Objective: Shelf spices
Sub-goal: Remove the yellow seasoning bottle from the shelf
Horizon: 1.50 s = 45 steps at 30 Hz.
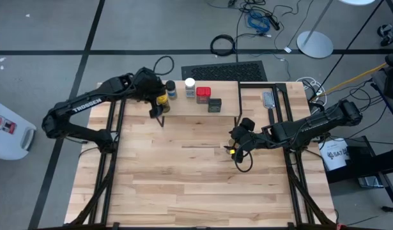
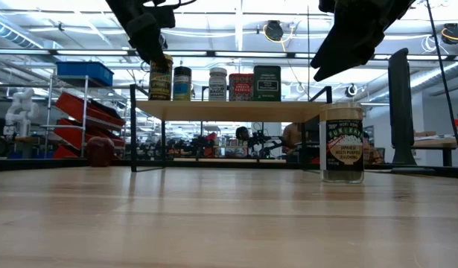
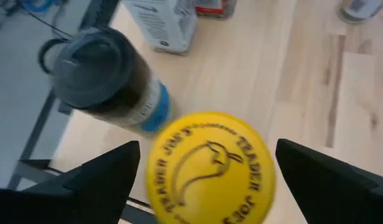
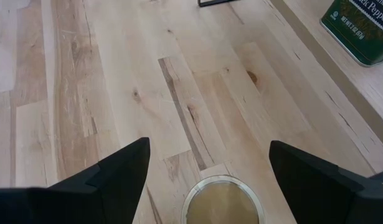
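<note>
With both grippers' fingers apart, a hasty left gripper (image 1: 159,107) could topple the yellow-topped jar (image 1: 161,98) at upper left, while your right gripper (image 4: 207,168) could tip the tan-topped jar (image 4: 222,201) below it.

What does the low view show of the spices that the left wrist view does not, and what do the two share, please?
Only the low view shows the shelf side-on with five spices in a row, plus the whole of a tan-topped jar standing alone on the table. Only the left wrist view shows the printed top of the yellow lid, with the open left claw straddling it. Both share the yellow-topped jar and the dark-capped jar beside it.
</note>
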Tool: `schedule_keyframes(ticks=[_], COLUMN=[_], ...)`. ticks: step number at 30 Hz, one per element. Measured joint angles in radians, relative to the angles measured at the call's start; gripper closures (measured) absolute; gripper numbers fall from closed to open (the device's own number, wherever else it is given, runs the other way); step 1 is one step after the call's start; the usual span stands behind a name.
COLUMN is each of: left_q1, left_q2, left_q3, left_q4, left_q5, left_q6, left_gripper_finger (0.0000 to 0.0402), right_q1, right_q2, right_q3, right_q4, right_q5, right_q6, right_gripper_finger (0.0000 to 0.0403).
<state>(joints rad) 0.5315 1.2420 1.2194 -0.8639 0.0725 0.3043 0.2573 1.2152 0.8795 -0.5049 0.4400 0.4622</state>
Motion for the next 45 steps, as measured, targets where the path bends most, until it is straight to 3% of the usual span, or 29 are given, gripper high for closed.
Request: schedule_keyframes(ticks=[21, 27, 31, 45], left_q1=[-0.002, -0.002, -0.003, -0.141], left_q2=[-0.035, -0.057, -0.072, -0.093], left_q3=[0.0, 0.0, 0.0, 0.0], left_q4=[-0.039, -0.039, -0.037, 0.007], left_q5=[0.031, 0.038, 0.095, 0.142], left_q6=[-0.001, -0.01, -0.035, -0.13], left_gripper_finger=[0.0166, 0.0168, 0.0168, 0.0168], right_q1=[0.0, 0.0, 0.0, 0.0], right_q2=[0.0, 0.0, 0.0, 0.008], right_q3=[0.0, 0.0, 0.0, 0.0], right_q4=[0.0, 0.008, 0.048, 0.401], right_q5=[0.0, 0.0, 0.002, 0.002], right_q6=[-0.003, -0.003, -0.013, -0.196], right_gripper_finger=[0.0085, 0.0085, 0.0085, 0.0085])
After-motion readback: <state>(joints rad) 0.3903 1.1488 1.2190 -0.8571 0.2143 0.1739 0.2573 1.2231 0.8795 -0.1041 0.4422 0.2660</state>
